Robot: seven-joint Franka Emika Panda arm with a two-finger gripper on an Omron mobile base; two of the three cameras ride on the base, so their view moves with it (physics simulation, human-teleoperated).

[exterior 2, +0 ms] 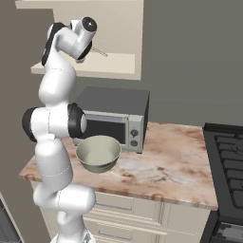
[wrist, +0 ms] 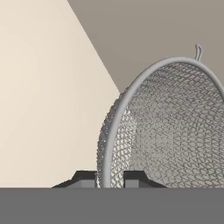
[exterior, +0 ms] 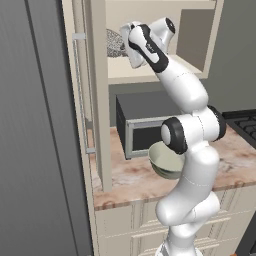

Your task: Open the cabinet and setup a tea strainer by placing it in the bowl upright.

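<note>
Gripper point(wrist: 110, 178) pinched on tea strainer point(wrist: 168, 127) rim. Light, springy mesh, probably dents easily; stiff rim looks safest.

- We see a kitchen: microwave point(exterior 2: 114, 118) mid-frame on a marbled countertop point(exterior 2: 175, 166).
- Stove point(exterior 2: 228, 161) at right edge, cream drawers point(exterior: 150, 220) below, cabinet point(exterior: 95, 75) upper left.
</note>
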